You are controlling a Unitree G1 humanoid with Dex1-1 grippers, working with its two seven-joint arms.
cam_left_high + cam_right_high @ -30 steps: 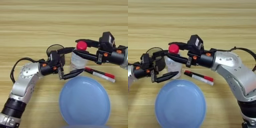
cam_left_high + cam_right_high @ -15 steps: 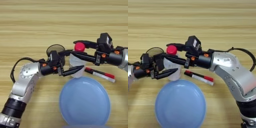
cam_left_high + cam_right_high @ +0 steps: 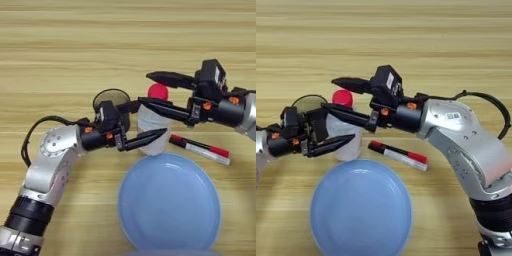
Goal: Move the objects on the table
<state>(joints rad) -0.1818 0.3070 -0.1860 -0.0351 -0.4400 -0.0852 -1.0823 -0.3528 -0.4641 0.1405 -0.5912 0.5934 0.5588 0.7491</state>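
Both pincers are crowding the bottle [image 3: 151, 131]: the right pincer [image 3: 150, 89] is only partly open around its red cap, the left pincer [image 3: 150, 120] is straddling its body, the bottle looking moved slightly left, cup [image 3: 112, 102] behind, marker [image 3: 200, 149] beside.

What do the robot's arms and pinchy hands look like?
Both arms are shiny silver with rounded shells and black joints. Each gripper, left and right, has two long, pointed black fingers, with small orange dots on the black wrist parts. Black cables loop beside both arms. The right arm carries a small white label.
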